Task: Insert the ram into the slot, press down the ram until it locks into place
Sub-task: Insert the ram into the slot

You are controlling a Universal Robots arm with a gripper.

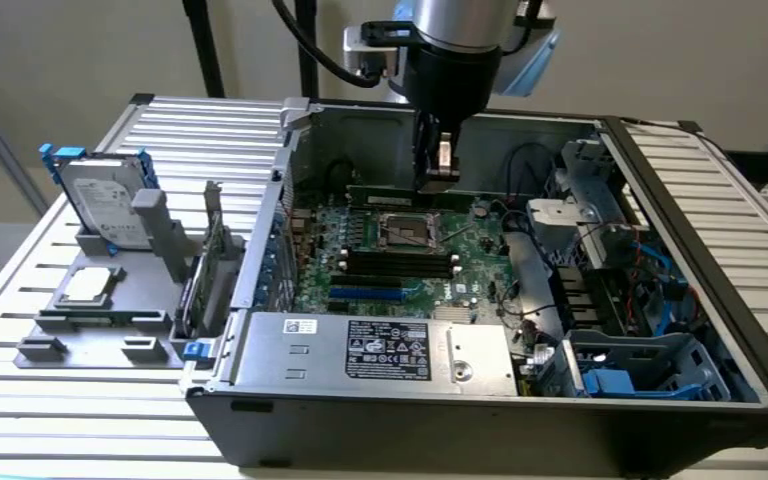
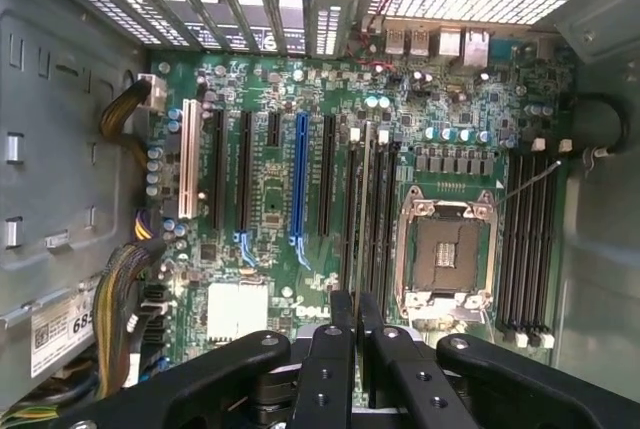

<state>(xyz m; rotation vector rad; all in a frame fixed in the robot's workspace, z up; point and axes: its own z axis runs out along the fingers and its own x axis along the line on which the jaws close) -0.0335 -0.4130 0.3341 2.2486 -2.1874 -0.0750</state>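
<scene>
Gripper [image 2: 356, 305] seems clamped on the ram [image 2: 362, 209], which I get edge-on as a thin strip above the board [image 2: 270, 204]; which slot [image 2: 528, 244] lies beneath, I can't tell

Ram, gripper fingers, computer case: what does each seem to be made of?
The ram, seen edge-on: a thin dark strip, probably fibreglass circuit-board laminate. The gripper fingers: matte black with screw holes, either plastic or coated metal, I cannot tell which. The computer case: bare grey sheet metal, going by its dull sheen and folded edges.
</scene>
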